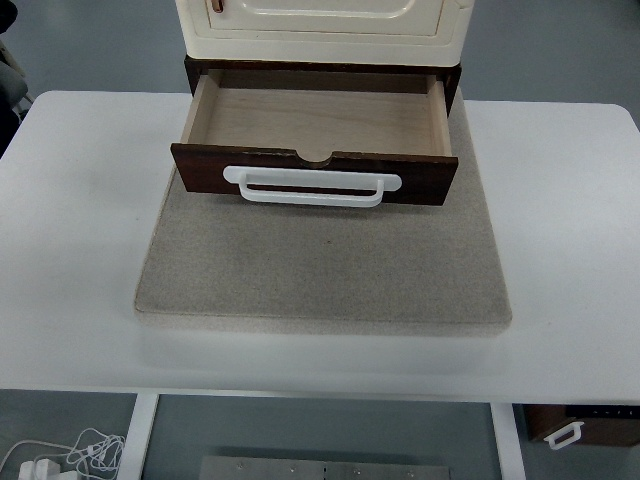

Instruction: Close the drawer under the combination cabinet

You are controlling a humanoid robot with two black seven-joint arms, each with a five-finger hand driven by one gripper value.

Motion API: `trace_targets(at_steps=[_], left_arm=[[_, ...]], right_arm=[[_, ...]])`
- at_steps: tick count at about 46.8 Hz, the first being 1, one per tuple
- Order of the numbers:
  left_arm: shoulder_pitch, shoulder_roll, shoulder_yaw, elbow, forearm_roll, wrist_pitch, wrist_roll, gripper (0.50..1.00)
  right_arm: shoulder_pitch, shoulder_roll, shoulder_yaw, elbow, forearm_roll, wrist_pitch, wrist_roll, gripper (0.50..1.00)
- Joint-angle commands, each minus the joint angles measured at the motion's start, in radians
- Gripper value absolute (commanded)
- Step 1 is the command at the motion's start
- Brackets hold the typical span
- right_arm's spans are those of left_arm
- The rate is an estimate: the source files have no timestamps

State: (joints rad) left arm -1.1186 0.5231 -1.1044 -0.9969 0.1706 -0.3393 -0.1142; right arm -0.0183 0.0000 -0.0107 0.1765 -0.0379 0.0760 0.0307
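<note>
1. White table (80, 250) fills the head view from edge to edge, with grey floor showing beyond its far corners and below its near edge.
2. Neither robot arm reaches over the table; no robot hand appears, so whether either one is released, clenched or grasping something cannot be told.
3. At the lower left, under the table's near edge, a bundle of white cables (70, 455) lies on the floor beside a white table leg (140, 440).
4. A grey-beige mat (320, 270) lies flat on the middle of the table.
5. On the mat's far part stands the cabinet (320, 25), cream-coloured on top with a dark brown base.
6. The drawer (315, 120) under the cabinet is pulled out toward the near edge, its pale wooden inside open to view and holding nothing.
7. A white handle (312, 187) runs across the drawer's dark brown front panel, which has a small notch in its top edge.
8. Nothing stands on the mat in front of the drawer.
9. At the lower right, below the table, a dark brown box with a small white handle (565, 433) is partly visible.
</note>
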Motion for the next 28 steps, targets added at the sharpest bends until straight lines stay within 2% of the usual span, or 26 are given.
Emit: trace_targets(at_steps=[1,28], left_arm=[[0.0,0.017,0.031,-0.055,0.015,0.0,0.001,1.0],[0.005,0.071,0.155,-0.33,0.125,-0.001,0.01,1.0]], right_arm=[[0.0,0.0,0.0,0.0,0.0,-0.001,0.0,0.952],[0.0,0.0,0.0,0.0,0.0,0.001,0.0,0.952]])
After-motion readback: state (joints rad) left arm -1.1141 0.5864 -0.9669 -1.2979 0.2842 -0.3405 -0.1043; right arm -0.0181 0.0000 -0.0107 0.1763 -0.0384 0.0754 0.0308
